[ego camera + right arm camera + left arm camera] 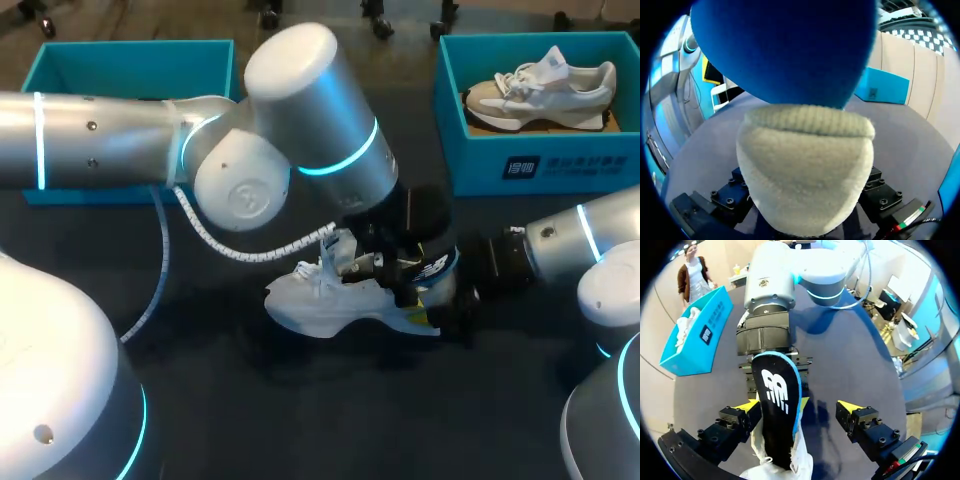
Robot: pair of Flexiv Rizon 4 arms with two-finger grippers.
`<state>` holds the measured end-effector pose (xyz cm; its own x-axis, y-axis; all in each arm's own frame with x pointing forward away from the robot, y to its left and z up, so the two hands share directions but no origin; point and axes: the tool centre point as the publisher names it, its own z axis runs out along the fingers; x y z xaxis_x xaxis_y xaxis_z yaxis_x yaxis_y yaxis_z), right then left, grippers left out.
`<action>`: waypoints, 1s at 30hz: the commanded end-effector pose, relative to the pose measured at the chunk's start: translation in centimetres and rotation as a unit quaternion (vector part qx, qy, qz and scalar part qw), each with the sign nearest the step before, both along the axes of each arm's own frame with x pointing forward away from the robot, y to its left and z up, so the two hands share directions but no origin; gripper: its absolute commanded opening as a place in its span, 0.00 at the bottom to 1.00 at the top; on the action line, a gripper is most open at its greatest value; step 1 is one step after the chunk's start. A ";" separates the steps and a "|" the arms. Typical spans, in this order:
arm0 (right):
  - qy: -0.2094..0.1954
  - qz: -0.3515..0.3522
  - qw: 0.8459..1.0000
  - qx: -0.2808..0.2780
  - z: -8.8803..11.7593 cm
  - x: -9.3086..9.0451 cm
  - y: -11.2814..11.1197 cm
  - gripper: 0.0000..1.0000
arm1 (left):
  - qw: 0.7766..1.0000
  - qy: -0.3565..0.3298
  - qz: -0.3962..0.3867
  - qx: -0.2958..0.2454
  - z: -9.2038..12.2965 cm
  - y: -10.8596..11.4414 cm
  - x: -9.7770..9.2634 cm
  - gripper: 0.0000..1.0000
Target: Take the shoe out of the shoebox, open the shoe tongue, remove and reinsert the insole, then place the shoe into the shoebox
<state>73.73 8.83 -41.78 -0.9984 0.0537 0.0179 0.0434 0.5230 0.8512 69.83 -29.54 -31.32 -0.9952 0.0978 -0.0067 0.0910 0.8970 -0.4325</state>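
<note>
Overhead, two teal boxes stood at the far side of the dark table (300,400): the left shoebox (120,72), partly hidden behind the left arm (300,120), and the right shoebox (480,165), which held a second shoe (540,88) in beige and white. The left arm's thick wrist lay across the middle of the table and covered part of the white shoe (320,300), but from above most of its near side, from toe to heel, and the insole's logo showed, well apart from both boxes.

What the head view partly hid, the left wrist view laid out. The insole (775,405), black on top with a blue edge, stood up out of the shoe, its upper end against the right gripper (462,298) behind it. The right wrist view showed the reverse side: the insole's blue underside filled the space ahead of that gripper, and the shoe's cream knitted heel sat right over it. The right gripper was holding the shoe by the heel.

The left gripper (801,407) was spread wide. The insole and the shoe's mouth lay between its fingers (752,406), close against one yellow tip and clearly apart from the other.
</note>
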 end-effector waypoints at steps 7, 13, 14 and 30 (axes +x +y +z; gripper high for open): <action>-0.001 -0.001 1.000 -0.001 -0.5 -0.2 0.4 0.00 | 0.999 -0.048 0.015 0.001 -1.6 -0.3 0.6 0.78; -0.001 -0.001 1.000 -0.001 -0.5 -0.2 0.4 0.00 | 0.998 -0.052 0.020 0.000 -2.2 -0.3 1.4 0.45; -0.001 -0.001 1.000 -0.001 -0.5 -0.2 0.4 0.00 | 0.998 -0.052 0.020 0.001 -2.2 -0.3 1.4 0.44; -0.001 -0.001 1.000 -0.001 -0.5 -0.2 0.4 0.00 | 1.000 -0.020 0.006 -0.006 -2.0 0.1 2.1 0.00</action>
<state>73.72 8.84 -41.78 -0.9984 0.0537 0.0179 0.0434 0.5230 0.8512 71.44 -29.93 -33.59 -0.9948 0.0630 -0.0796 0.0912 0.8992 -0.4279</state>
